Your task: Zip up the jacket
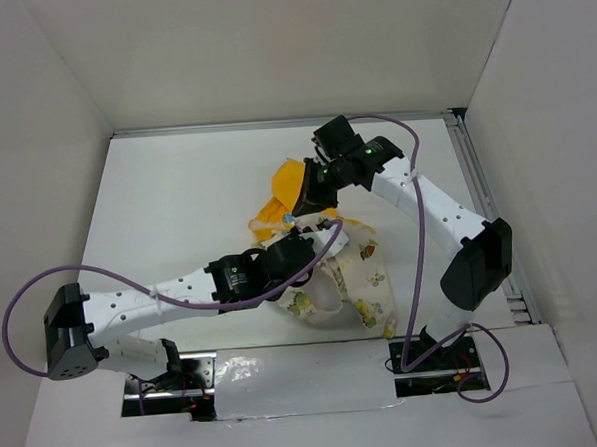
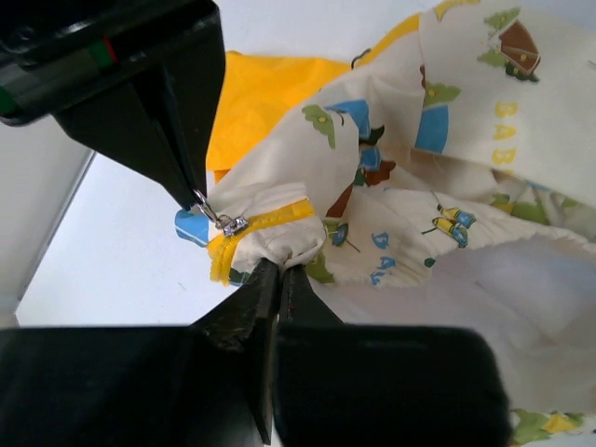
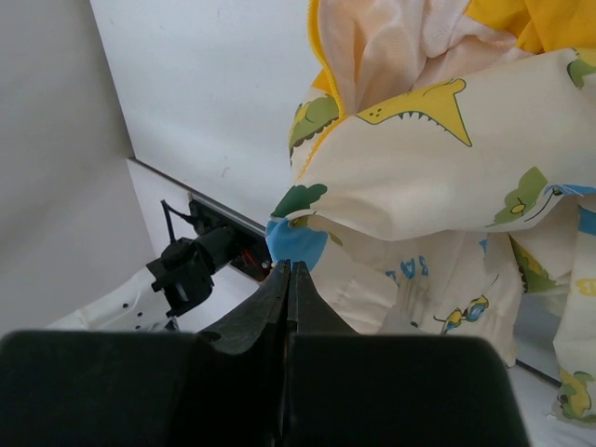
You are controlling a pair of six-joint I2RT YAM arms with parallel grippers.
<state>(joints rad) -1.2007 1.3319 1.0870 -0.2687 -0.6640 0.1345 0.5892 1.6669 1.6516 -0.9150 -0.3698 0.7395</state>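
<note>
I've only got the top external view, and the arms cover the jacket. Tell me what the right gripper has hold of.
Observer: The left wrist view shows the right gripper pinched on the metal zipper pull.
Operator: Now report the left gripper.
Observer: The left gripper is shut on a fold of the jacket, just below the slider.
Operator: Give me the zipper's state.
Observer: Only a short run of yellow zipper tape shows beside the slider. Bunched fabric hides the rest, so I cannot tell how far it is zipped.
</note>
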